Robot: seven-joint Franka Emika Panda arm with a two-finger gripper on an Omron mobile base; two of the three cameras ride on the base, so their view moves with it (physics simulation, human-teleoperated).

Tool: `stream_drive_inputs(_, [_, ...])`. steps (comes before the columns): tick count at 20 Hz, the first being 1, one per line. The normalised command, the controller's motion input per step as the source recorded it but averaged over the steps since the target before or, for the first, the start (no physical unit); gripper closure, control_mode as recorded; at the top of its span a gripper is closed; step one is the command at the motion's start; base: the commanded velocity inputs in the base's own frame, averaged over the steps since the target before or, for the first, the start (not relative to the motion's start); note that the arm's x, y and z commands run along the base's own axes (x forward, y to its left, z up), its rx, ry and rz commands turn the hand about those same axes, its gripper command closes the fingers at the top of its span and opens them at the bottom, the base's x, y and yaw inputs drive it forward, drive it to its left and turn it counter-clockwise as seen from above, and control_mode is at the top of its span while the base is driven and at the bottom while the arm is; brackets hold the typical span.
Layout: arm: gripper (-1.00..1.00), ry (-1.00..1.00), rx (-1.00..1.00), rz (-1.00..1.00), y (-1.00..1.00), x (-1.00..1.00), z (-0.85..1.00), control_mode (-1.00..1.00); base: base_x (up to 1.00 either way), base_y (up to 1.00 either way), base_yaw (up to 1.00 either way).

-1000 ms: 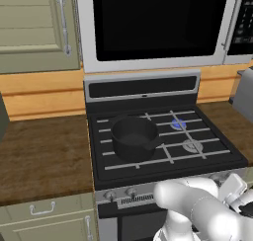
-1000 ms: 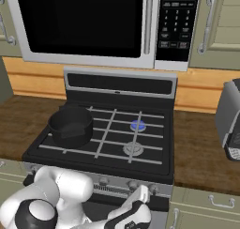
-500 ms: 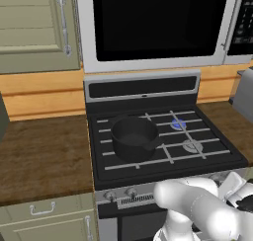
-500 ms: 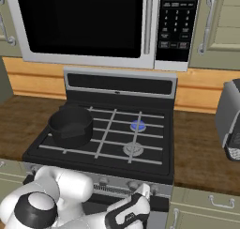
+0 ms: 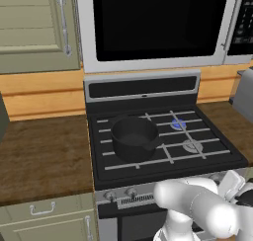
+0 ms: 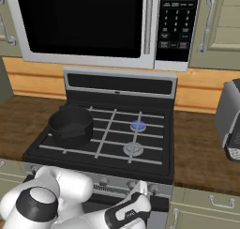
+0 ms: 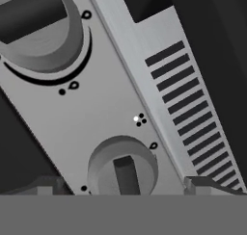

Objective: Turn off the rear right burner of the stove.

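The stove (image 5: pixel 213 158) (image 6: pixel 158 169) is a black gas range. Its rear right burner (image 5: pixel 178 123) (image 6: pixel 138 125) glows blue under the grey grate bars. My gripper (image 6: pixel 142 191) (image 5: pixel 231 183) is low at the stove's front, at the right end of the silver knob row. In the hand view my gripper (image 7: pixel 125 186) is open and straddles a round silver knob (image 7: pixel 123 167). One fingertip (image 7: pixel 48 184) stands on either side of that knob, each with a gap to it. A second knob (image 7: pixel 41 29) sits farther along the panel.
A black pot (image 5: pixel 133 136) (image 6: pixel 71 125) stands on the left burners. The front right burner (image 5: pixel 192 145) (image 6: pixel 133 149) is dull grey. Vent slats (image 7: pixel 193 113) run beside the knobs. A microwave (image 6: pixel 93 26) hangs above, and a toaster (image 6: pixel 230 120) stands on the right counter.
The hand has risen a little toward the knob row and its fingers have spread wider. The burner still glows blue.
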Motion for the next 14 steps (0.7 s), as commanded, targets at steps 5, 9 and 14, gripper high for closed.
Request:
stream_drive_inputs(5, [1.0, 0.0, 0.0, 0.0, 0.0, 0.0, 0.0, -1.0, 0.0, 0.0, 0.0])
stream_drive_inputs(9, [1.0, 0.0, 0.0, 0.0, 0.0, 0.0, 0.0, -1.0, 0.0, 0.0, 0.0])
stream_drive_inputs(14, [1.0, -0.01, 0.05, 0.0, 0.0, 0.0, 0.08, -1.0, 0.0, 0.0, 0.0])
